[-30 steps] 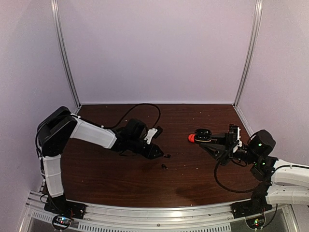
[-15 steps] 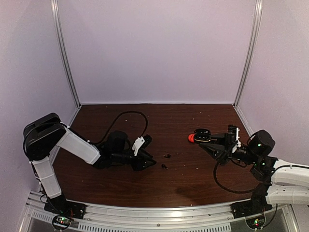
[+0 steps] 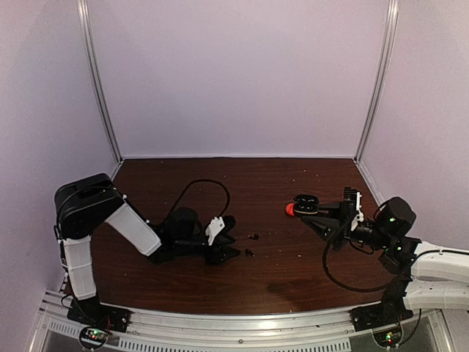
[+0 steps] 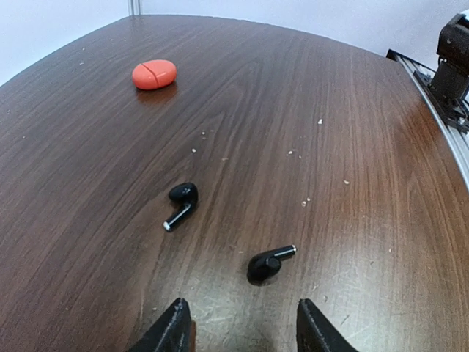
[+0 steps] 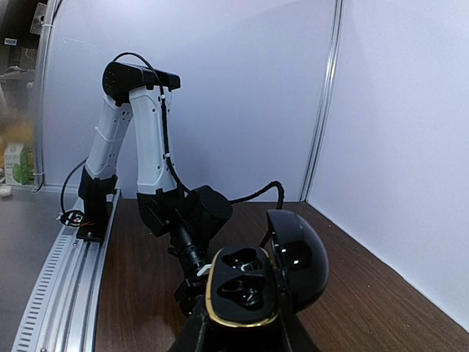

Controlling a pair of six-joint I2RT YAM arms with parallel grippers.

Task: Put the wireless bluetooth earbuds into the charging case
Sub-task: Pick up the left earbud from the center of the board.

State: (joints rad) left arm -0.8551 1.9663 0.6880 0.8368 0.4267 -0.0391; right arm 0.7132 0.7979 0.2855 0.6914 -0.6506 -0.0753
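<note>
Dark wood table (image 3: pixel 293 271), lavender walls, pale crumbs scattered over the grain. Two black earbuds lay loose near mid-table, close together but not touching. The nearer earbud (image 4: pixel 270 262) was just ahead of the left gripper (image 4: pixel 242 334); the farther earbud (image 4: pixel 182 202) lay beyond it, stem toward the camera. Left gripper sat low over the table, fingers spread, nothing between them. Right gripper (image 3: pixel 314 211) clamped the black charging case (image 5: pixel 243 286) from below, lid (image 5: pixel 297 260) hinged open, both wells empty, well apart from the earbuds.

Step in hand, by my reading: approach for the first pick; no earbud seated yet. The next move calls for lowering the open fingers astride the nearer earbud and closing on its body, not the thin stem. Small and rounded, it would likely skid out of a loose pinch.

Also present: a closed red case (image 4: pixel 154 74) on the far side, near the right gripper, off the pick path. Nothing lay between the fingers and the nearer earbud. The farther earbud was close enough that a wide approach might nudge it.
</note>
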